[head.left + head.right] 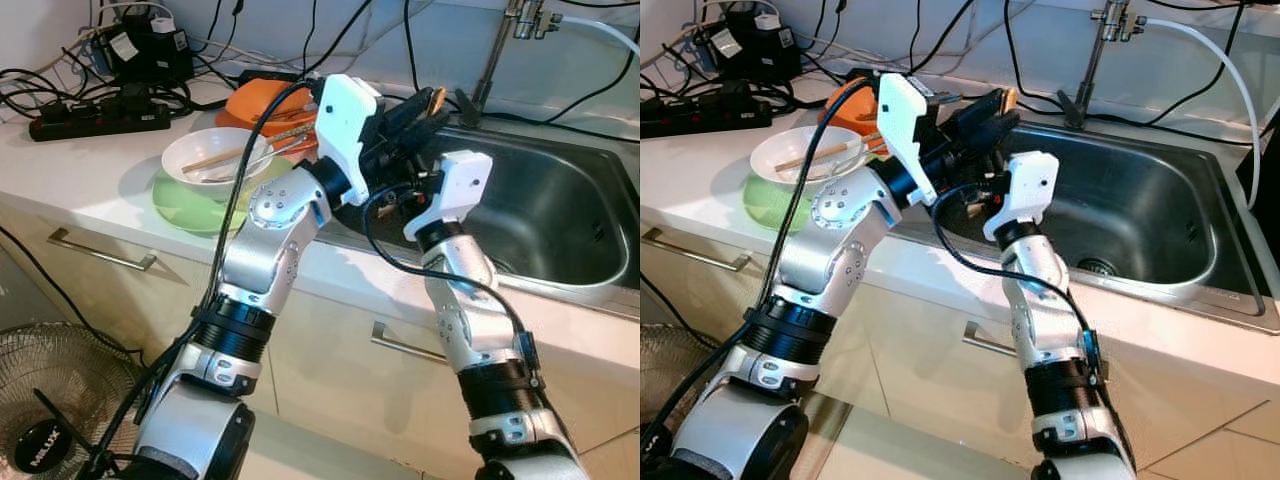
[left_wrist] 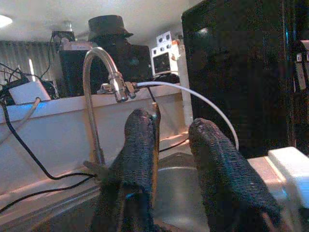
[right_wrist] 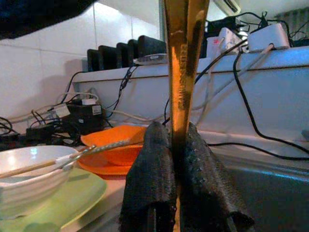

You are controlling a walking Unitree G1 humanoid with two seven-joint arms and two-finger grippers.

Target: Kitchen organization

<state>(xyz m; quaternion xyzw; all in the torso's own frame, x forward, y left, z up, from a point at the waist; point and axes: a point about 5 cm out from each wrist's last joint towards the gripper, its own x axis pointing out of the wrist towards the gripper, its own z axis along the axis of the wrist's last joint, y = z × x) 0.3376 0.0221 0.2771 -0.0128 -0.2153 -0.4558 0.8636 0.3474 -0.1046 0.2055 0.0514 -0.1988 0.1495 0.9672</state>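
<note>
Now, head views: both arms meet over the near-left corner of the sink (image 1: 560, 215), which serves as the landmark throughout.
Left gripper (image 1: 425, 105): raised above the sink's left rim, pointing toward the faucet (image 1: 495, 60).
Right gripper (image 1: 985, 205): low at the sink's left edge, directly beneath the left one, probably so a utensil can pass between them.
Dishes: a white bowl (image 1: 215, 155) with chopsticks (image 1: 225, 157) sits on a green plate (image 1: 195, 205), left of the sink on the surface (image 1: 70, 165); orange plates (image 1: 265, 105) lie behind it, nearer the sink.
Left wrist view: the fingers (image 2: 140, 145) stand apart, released; a thin brown edge runs along one finger, and whether it is gripped I cannot tell.
Right wrist view: the fingers (image 3: 152, 179) are clenched on a gold-coloured metal utensil (image 3: 183, 72), held upright, likely the item being sorted; the bowl and orange plates lie beyond, away from the sink.
Judgement: the utensil seems bound for the sink or a handover.
</note>
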